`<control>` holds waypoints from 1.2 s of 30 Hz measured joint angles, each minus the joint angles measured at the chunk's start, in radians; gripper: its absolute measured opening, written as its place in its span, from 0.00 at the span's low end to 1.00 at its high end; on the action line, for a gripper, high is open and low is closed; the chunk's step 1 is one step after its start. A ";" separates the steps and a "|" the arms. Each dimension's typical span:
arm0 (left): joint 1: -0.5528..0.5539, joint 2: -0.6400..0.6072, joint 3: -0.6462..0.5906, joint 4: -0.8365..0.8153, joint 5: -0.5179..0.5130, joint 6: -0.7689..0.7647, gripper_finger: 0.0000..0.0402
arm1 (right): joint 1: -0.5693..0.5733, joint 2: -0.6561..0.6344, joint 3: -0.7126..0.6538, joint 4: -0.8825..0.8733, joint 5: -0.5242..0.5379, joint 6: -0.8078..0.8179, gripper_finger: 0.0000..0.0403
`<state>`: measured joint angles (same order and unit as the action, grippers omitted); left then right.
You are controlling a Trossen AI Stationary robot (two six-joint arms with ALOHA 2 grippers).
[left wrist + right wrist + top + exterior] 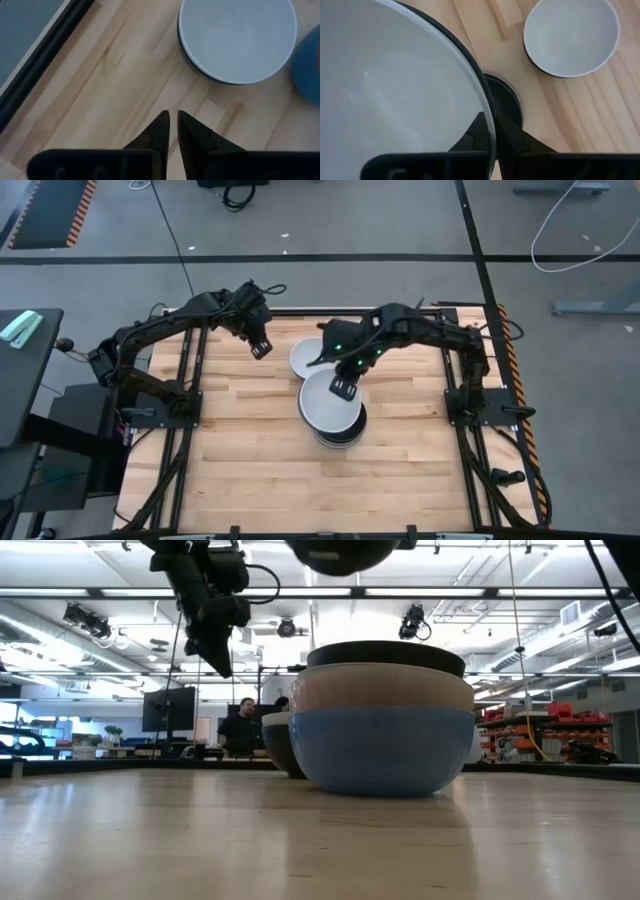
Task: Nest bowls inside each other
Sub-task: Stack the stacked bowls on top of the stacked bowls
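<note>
My right gripper (345, 387) is shut on a bowl (328, 402) that is pale inside and dark outside, lifted over a stack of bowls (385, 730). The stack has a blue bowl (382, 752) at the bottom, a salmon-pink one above it and a black one on top, and it rests on the table. A white bowl (306, 360) sits inside a dark one farther back. My left gripper (261, 346) hangs shut in the air to the left of that pair, touching nothing. My right gripper holds the pale bowl by its rim (489, 125), with one finger inside the bowl and one outside. The fingers come from above, slanting down. The bowl is lifted clear and roughly level above the stack's black top bowl (506, 101).
The white bowl in its dark one (237, 40) stands close behind the stack, toward the far edge. Bare wooden table (260, 470) stretches to the near side and the left. Black frame rails (180, 430) run along both sides. A person (240, 730) sits in the room beyond the table.
</note>
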<state>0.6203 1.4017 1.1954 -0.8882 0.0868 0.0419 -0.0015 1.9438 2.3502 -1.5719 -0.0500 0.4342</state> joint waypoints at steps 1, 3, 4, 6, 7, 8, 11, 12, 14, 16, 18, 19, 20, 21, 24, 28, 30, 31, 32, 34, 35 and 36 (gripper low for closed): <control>-0.003 0.000 0.000 0.000 -0.001 -0.001 0.11 | 0.005 0.009 0.000 0.000 -0.001 0.001 0.03; -0.011 0.000 0.000 -0.008 -0.003 -0.002 0.10 | 0.011 0.027 0.000 0.000 -0.001 0.001 0.03; -0.017 0.000 0.000 -0.015 -0.004 -0.003 0.10 | 0.011 0.036 -0.002 0.001 -0.001 0.002 0.03; -0.026 0.000 0.000 -0.034 -0.003 -0.003 0.09 | 0.011 0.042 -0.032 0.006 -0.002 0.003 0.03; -0.031 0.000 0.000 -0.045 -0.002 -0.003 0.08 | 0.011 0.038 -0.058 0.005 -0.003 0.007 0.03; -0.032 0.000 0.000 -0.058 -0.001 -0.002 0.08 | 0.009 0.030 -0.092 0.004 -0.002 0.008 0.03; -0.031 0.000 0.000 -0.099 -0.002 -0.002 0.08 | 0.004 -0.011 -0.213 -0.001 -0.003 0.009 0.03; -0.031 0.000 0.000 -0.107 -0.003 -0.002 0.08 | 0.004 -0.027 -0.250 -0.001 -0.002 0.009 0.03; -0.030 0.000 0.000 -0.106 -0.004 0.003 0.09 | 0.004 -0.054 -0.311 0.000 -0.003 0.009 0.03; -0.031 0.000 0.000 -0.102 -0.004 0.005 0.09 | -0.002 -0.078 -0.364 0.000 -0.003 0.010 0.03; -0.031 0.000 0.000 -0.087 -0.003 0.015 0.08 | -0.006 -0.091 -0.408 0.004 -0.002 0.008 0.03; -0.031 0.000 0.000 -0.081 -0.003 0.020 0.08 | -0.009 -0.095 -0.427 0.014 0.000 0.006 0.03; -0.031 0.000 0.000 -0.075 -0.003 0.022 0.07 | -0.012 -0.097 -0.445 0.032 0.001 0.001 0.03; -0.031 0.000 0.000 -0.066 -0.003 0.022 0.07 | -0.016 -0.098 -0.459 0.055 0.000 -0.007 0.03; -0.031 0.000 0.000 -0.056 -0.003 0.022 0.06 | -0.026 -0.098 -0.494 0.128 -0.017 -0.018 0.03; -0.031 0.000 0.000 -0.058 -0.003 0.012 0.07 | -0.036 -0.098 -0.534 0.173 -0.057 -0.033 0.03; -0.031 0.000 0.000 -0.058 -0.003 -0.002 0.08 | -0.036 -0.098 -0.552 0.183 -0.058 -0.037 0.03; -0.031 0.000 0.000 -0.058 -0.003 -0.004 0.08 | -0.036 -0.098 -0.559 0.189 -0.058 -0.037 0.03; -0.031 0.000 0.000 -0.058 -0.003 -0.004 0.08 | -0.036 -0.098 -0.568 0.194 -0.058 -0.038 0.03; -0.031 0.000 0.000 -0.058 -0.003 -0.004 0.09 | -0.036 -0.098 -0.588 0.211 -0.063 -0.044 0.03; -0.031 0.000 0.000 -0.057 -0.003 -0.004 0.09 | -0.036 -0.098 -0.597 0.225 -0.067 -0.044 0.03; -0.031 0.000 0.000 -0.057 -0.003 -0.004 0.09 | -0.036 -0.098 -0.606 0.242 -0.070 -0.044 0.03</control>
<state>0.5892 1.4017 1.1954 -0.9449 0.0839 0.0380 -0.0372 1.8458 1.7438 -1.3296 -0.1204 0.3897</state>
